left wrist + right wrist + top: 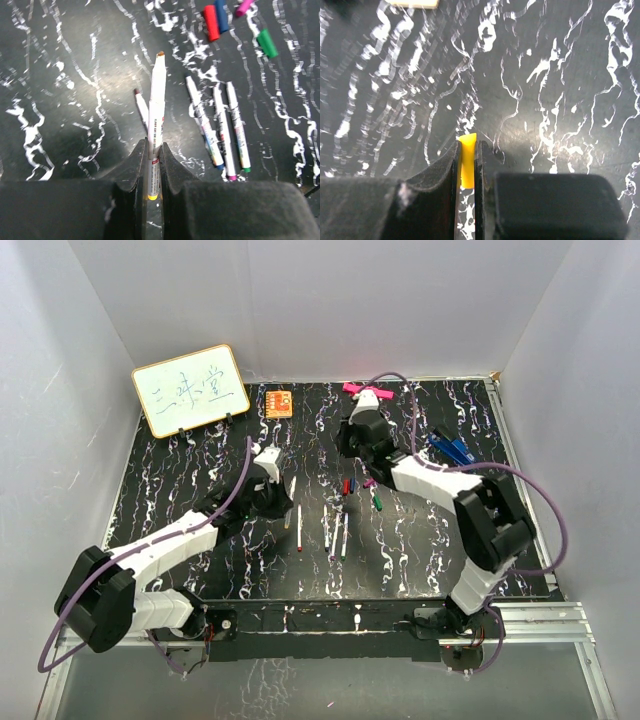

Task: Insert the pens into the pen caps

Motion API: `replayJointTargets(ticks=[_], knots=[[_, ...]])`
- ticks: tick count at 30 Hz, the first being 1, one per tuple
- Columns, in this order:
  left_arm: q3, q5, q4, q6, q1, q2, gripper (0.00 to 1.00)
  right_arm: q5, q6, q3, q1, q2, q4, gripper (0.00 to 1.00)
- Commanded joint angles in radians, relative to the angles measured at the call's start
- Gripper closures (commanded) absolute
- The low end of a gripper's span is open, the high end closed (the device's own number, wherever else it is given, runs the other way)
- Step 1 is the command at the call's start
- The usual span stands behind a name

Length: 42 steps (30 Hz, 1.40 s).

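Clamped shut in the left end effector [153, 148]: a thin white plastic pen with a yellow end band [157, 100], aimed nib-first away over the black, white-veined worktop [60, 100]. Pinched just as firmly in the right end effector [467, 147]: a tiny yellow plastic cap [468, 165], poking out a little past the fingertips. So, the first matching pair in hand, one half on each side, but not yet brought together; from above, clearly apart, with bare worktop in between. By the look of things, barely started: not a single pen capped anywhere in view. Lying loose just beside the held pen, a second white pen with a dark red nib [141, 107]. Next to that, side by side and nearly parallel, three more white pens: blue-ended [202, 122], purple-ended [223, 135], green-ended [237, 125]. Further out, four short loose caps: a red cap [211, 23] and a blue cap [221, 15] pressed together, a purple cap [244, 6] near them at the frame edge, a green cap [267, 43] slightly apart. Left to do, on this reckoning: line up nib and yellow cap, push home, then four more rounds with the rest.
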<state>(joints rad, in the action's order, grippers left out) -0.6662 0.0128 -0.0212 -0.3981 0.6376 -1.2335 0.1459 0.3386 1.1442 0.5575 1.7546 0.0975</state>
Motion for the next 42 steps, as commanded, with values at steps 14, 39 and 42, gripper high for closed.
replayJointTargets(ticks=[14, 39, 42], knots=[[0.083, 0.272, -0.643, -0.132, 0.013, -0.071, 1.0, -0.244, 0.175, -0.381, 0.01, -0.273, 0.888, 1.0], [0.063, 0.312, -0.788, -0.253, 0.023, -0.103, 1.0, -0.288, 0.288, -0.463, 0.01, -0.238, 1.139, 1.0], [0.061, 0.314, -0.788, -0.251, 0.023, -0.099, 1.0, -0.294, 0.285, -0.463, 0.01, -0.235, 1.138, 1.0]])
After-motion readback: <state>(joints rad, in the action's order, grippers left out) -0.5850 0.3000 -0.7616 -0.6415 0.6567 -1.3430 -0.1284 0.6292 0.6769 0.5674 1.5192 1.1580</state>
